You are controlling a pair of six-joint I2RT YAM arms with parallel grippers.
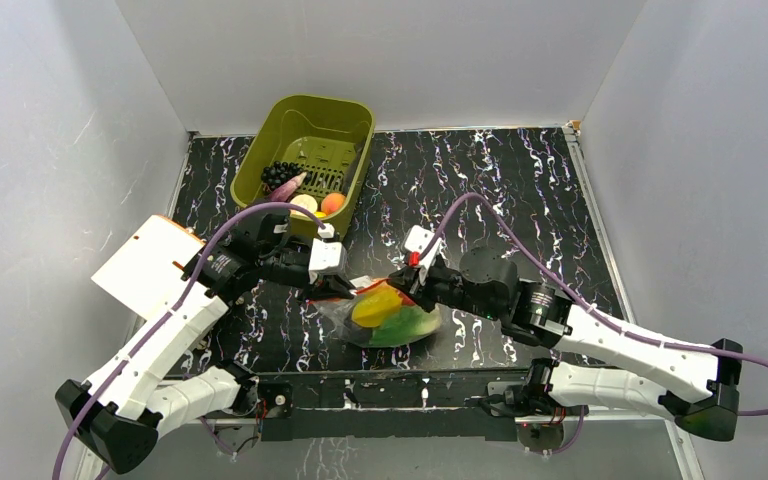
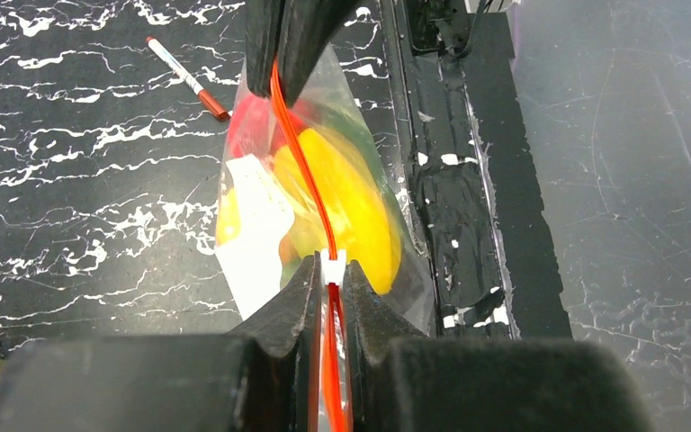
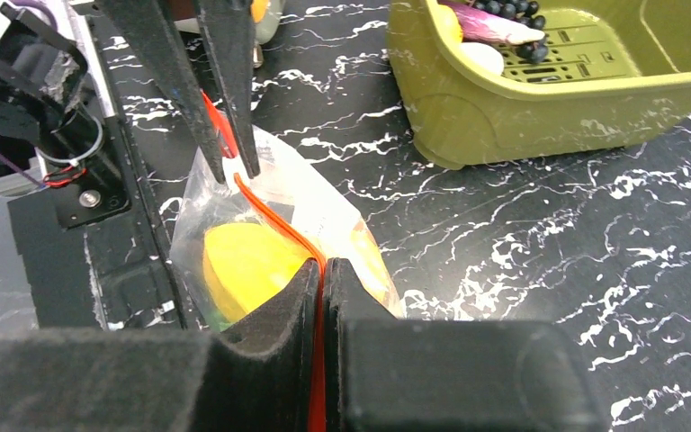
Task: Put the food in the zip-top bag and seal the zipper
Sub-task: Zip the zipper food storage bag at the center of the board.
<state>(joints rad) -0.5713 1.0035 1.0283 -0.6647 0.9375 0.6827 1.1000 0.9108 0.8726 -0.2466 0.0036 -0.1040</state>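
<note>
I am in the sealing step. The clear, floppy plastic zip-top bag lies on the black marbled tabletop near the middle of its near edge. It is stuffed with toy food: a yellow plastic piece with red and green ones beside it.

My left tool is clamped on one end of the thin red-orange zipper strip, right at a small white tab on it. My right tool is pinched tight on the strip's other end. Between them the strip bows in a slack curve, and I cannot tell whether its two halves are pressed together along that span.

As I judge it, the next move calls for one tool to anchor while the other runs along the strip. The line should be drawn straight first so it does not buckle.

More toy pieces sit in the olive-green plastic bin towards the far left corner, so the filling may not be complete.
</note>
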